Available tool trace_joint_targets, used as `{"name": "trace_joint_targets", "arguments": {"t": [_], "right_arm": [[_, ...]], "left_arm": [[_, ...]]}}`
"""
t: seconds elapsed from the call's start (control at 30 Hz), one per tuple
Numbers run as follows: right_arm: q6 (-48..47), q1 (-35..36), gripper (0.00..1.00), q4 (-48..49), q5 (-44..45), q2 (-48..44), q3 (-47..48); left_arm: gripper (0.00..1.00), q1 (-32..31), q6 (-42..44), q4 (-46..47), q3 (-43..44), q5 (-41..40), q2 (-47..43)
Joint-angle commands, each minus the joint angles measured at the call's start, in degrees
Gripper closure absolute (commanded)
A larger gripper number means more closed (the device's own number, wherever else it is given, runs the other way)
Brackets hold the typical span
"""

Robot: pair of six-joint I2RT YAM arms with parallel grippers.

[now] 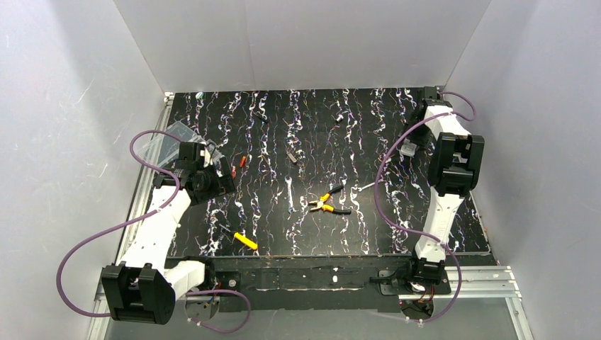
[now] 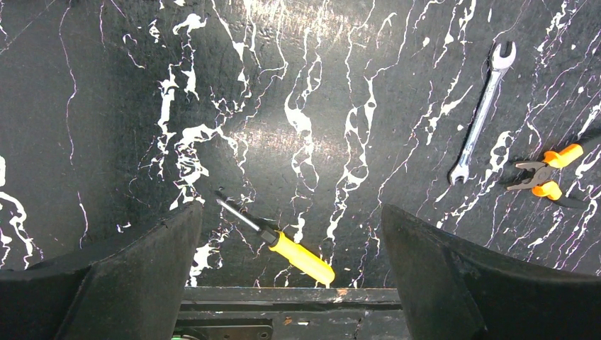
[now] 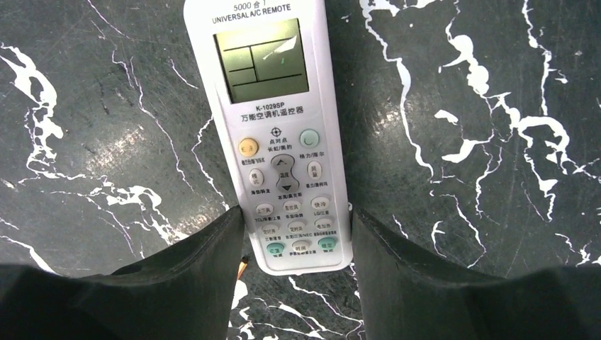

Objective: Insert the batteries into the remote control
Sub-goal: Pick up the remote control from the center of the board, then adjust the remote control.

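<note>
Starting on the left: the left gripper has its fingers wide apart with nothing between them. Its wrist camera only shows the table and some tools. The batteries lie on the far-left part of the table just right of that wrist, close together, and they don't show up in its own view at all.

So worry number one is the pick. They're tiny round cylinders on a smooth surface, and a slightly off-centre pinch would probably roll one away or knock it into the other.

In the middle are the distractors: a yellow-handled screwdriver near the front edge, then a wrench, then yellow-and-black pliers. The screwdriver handle could pass for a target if the arm goes by colour.

On the far right, the right gripper looks clamped on the remote, fingers pressed against both sides of its button end. It's well apart from the batteries.

My guess at the trouble here:
- The screen and buttons face the wrist camera, so the battery recess is on the hidden side. I can't tell if the cover is on or off.
- It's only held by one end, so pushing a battery in could make it pivot or slip out.
- Putting a battery in the wrong way round is an easy mistake too.
</note>
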Motion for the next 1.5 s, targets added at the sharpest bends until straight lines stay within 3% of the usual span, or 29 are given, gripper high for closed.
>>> {"name": "trace_joint_targets", "arguments": {"t": [0.0,0.2,0.33,0.57,0.77,0.97,1.13,1.27,1.37,1.47], "right_arm": [[-0.7,-0.3,0.38,-3.0,0.1,2.2,3.1],[-1.3,-0.3,0.27,-5.7,0.3,4.2,4.9],[-1.9,-0.3,0.26,-6.4,0.2,4.6,4.9],[-2.1,-0.3,0.56,-6.1,1.6,0.3,3.6],[-2.4,2.5,0.60,-0.6,2.3,-12.9,-4.2],[-1.6,16.7,0.61,2.4,4.8,-23.8,-11.9],[-2.8,32.2,0.61,8.9,-3.5,-31.7,-21.5],[1.1,42.0,0.61,13.1,-13.4,-36.5,-26.9],[4.5,47.6,0.61,13.9,-15.6,-38.4,-27.9],[7.7,50.4,0.61,17.5,-17.9,-41.3,-30.0]], "left_arm": [[0.01,-0.2,0.7,-3.5,-0.8,0.2,-0.1],[0.01,-0.2,0.6,-3.6,-1.0,0.1,-0.4],[0.01,-0.2,0.6,-3.6,-1.0,0.1,-0.3],[0.01,-0.1,0.5,-3.7,-0.9,0.3,-0.3],[0.01,-0.1,-0.5,-5.1,1.1,0.1,0.2],[0.01,-0.1,-7.2,-7.0,8.9,5.3,0.4],[0.01,-0.2,-15.5,-5.1,13.4,12.9,-1.4],[0.01,-0.3,-25.1,1.8,12.0,19.2,-3.0],[0.01,-0.8,-35.0,13.6,8.0,24.0,-3.3],[0.01,-2.4,-38.7,20.1,4.2,24.9,-3.1]]}}
